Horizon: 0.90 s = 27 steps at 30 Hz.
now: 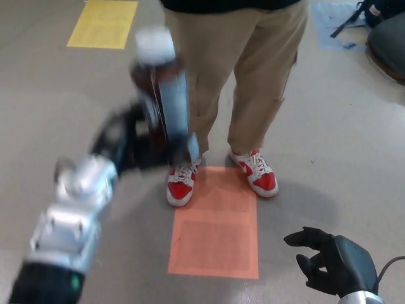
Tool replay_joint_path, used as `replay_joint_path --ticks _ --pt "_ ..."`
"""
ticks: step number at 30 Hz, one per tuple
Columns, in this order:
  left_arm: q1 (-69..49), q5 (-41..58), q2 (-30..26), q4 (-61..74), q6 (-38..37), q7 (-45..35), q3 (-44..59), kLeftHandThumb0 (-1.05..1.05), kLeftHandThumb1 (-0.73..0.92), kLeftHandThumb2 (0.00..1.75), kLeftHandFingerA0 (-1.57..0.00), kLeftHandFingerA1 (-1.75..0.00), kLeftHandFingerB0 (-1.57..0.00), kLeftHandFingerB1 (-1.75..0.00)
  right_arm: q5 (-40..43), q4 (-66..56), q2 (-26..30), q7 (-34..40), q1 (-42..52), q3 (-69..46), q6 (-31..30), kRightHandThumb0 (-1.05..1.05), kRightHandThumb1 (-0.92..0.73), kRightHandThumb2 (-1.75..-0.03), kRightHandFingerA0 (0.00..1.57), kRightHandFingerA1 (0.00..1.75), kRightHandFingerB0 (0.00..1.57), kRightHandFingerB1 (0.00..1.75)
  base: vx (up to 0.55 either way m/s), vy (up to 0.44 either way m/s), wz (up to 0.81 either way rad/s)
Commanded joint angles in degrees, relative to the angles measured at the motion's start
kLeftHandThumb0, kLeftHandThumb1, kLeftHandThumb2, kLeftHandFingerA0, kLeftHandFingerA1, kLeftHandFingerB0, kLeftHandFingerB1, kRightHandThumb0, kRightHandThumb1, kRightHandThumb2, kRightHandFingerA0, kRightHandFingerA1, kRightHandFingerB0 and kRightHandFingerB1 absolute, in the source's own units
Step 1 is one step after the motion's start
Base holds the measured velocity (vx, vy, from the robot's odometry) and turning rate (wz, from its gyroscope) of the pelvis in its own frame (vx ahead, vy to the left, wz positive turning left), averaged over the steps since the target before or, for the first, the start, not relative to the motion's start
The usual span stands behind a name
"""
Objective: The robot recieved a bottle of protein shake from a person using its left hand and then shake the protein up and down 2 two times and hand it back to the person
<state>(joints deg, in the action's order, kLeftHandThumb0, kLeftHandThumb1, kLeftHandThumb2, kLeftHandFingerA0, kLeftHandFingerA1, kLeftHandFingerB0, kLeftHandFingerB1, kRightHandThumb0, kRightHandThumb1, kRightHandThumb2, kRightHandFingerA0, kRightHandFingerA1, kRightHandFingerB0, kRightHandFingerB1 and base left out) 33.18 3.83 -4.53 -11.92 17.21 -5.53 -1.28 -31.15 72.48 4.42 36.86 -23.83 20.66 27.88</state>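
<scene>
I see the protein shake bottle (161, 88) standing roughly upright in my left hand (130, 142), badly motion-blurred. It has a white cap on top, a dark brown body and a pale bluish label. My fingers wrap its lower part, holding it up in the air

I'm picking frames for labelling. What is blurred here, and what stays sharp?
In the head view, the bottle and left hand gripping it are smeared by motion blur; the person's red shoes, orange floor patch and open right hand look comparatively sharp.
</scene>
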Motion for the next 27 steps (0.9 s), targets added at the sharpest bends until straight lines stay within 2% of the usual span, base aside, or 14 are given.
replay_joint_path --ticks 1,4,7,13,19,23,24,25,27 --pt "3.3 -0.6 0.3 1.3 1.7 -0.8 -0.8 -0.15 0.84 0.65 -1.11 -0.75 -0.71 -0.89 0.2 0.3 0.2 0.1 -0.7 -0.2 -1.5 -0.22 -0.73 -0.64 0.91 0.49 0.78 0.44 0.00 0.000 0.00" --pt "-1.2 -1.8 0.6 -1.2 0.8 -1.4 -3.3 -0.18 0.85 0.65 -1.14 -0.76 -0.69 -0.99 0.6 0.3 -0.2 -0.2 -0.2 -0.4 -0.9 -0.20 -0.73 -0.63 0.91 0.49 0.80 0.45 0.00 0.000 0.00" --pt "-3.4 -3.4 1.0 -3.1 0.1 -0.8 -5.6 -0.20 0.83 0.65 -1.15 -0.76 -0.70 -0.96 0.3 0.3 0.1 0.3 0.2 -0.3 0.0 -0.21 -0.72 -0.64 0.93 0.51 0.80 0.45 0.00 0.000 0.00" --pt "-0.7 -2.9 1.1 -3.8 0.0 -1.5 -6.0 -0.21 0.84 0.65 -1.11 -0.78 -0.68 -1.02 0.5 0.4 0.1 -0.2 0.2 -0.2 -1.0 -0.22 -0.75 -0.63 0.87 0.47 0.79 0.45 0.00 0.000 0.01" --pt "2.5 -3.8 1.3 -6.1 0.1 -1.1 -6.5 -0.19 0.82 0.68 -1.12 -0.76 -0.70 -0.97 0.2 0.5 0.1 0.2 0.3 -0.1 -1.0 -0.22 -0.72 -0.63 0.93 0.49 0.81 0.45 0.00 0.000 0.00" --pt "4.6 -4.1 1.9 -7.0 0.3 -1.5 -6.7 -0.17 0.81 0.69 -1.12 -0.77 -0.69 -1.01 0.3 0.4 0.3 0.5 1.3 -0.1 -0.5 -0.22 -0.72 -0.62 0.91 0.48 0.81 0.45 0.00 0.000 0.00" --pt "5.0 -4.1 2.1 -7.2 0.5 -1.4 -6.7 -0.18 0.81 0.68 -1.12 -0.77 -0.69 -1.01 0.2 0.4 0.3 0.5 1.5 -0.1 -0.6 -0.22 -0.72 -0.62 0.91 0.48 0.80 0.45 0.00 0.000 0.00" --pt "5.9 -4.0 2.2 -7.7 0.8 -1.5 -6.6 -0.19 0.82 0.67 -1.12 -0.78 -0.69 -1.01 0.2 0.5 0.3 0.5 1.7 -0.1 -0.3 -0.22 -0.72 -0.62 0.93 0.56 0.81 0.45 0.00 0.000 0.00" --pt "7.3 -4.0 2.5 -8.4 1.1 -1.5 -6.5 -0.19 0.84 0.64 -1.11 -0.78 -0.69 -1.00 0.2 0.4 0.5 0.7 2.3 0.0 0.6 -0.21 -0.69 -0.63 0.95 0.54 0.80 0.45 0.00 0.000 0.00"
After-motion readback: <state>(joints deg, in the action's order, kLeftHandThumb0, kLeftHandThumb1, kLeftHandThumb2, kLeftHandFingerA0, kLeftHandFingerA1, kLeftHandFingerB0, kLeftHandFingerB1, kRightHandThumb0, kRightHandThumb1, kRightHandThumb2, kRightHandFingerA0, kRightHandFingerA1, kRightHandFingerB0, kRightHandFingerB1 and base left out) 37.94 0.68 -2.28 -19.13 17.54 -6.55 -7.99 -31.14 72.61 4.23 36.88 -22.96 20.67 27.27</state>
